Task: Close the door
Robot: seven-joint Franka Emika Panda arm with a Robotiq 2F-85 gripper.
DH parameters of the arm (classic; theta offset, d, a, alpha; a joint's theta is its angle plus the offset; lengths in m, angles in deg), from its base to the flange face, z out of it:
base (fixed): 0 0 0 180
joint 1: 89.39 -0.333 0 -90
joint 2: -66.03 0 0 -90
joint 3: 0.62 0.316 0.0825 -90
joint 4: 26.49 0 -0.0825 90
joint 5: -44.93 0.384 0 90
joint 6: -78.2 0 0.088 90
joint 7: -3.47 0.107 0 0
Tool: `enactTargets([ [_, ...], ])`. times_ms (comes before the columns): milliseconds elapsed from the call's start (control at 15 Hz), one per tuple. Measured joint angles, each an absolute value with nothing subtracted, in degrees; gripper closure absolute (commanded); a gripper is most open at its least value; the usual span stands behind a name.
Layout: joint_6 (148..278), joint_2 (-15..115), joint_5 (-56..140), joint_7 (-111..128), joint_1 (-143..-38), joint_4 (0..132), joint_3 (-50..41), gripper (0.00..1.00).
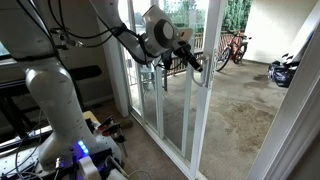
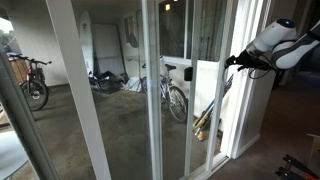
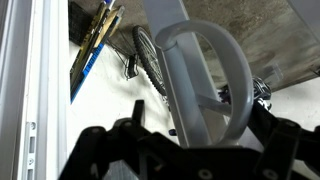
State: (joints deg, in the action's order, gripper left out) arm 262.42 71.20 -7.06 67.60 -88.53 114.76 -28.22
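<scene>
Beyond the door (image 1: 204, 120) a bicycle (image 1: 232, 48) stands; the pincer (image 3: 185, 135) gapes wide astride the handle (image 3: 180, 85).

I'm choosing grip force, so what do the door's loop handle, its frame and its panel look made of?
Handle: smooth, slightly glossy white, likely plastic or painted metal; soft highlights. Frame: matte white, vinyl or painted aluminium, can't tell. Panel: clear glass; patio visible through it.
</scene>
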Motion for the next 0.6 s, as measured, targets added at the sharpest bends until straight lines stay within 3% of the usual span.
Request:
enactTargets([
  [600,263.99,69.45,12.29,47.92,-82.61,115.25,-24.28,0.00],
])
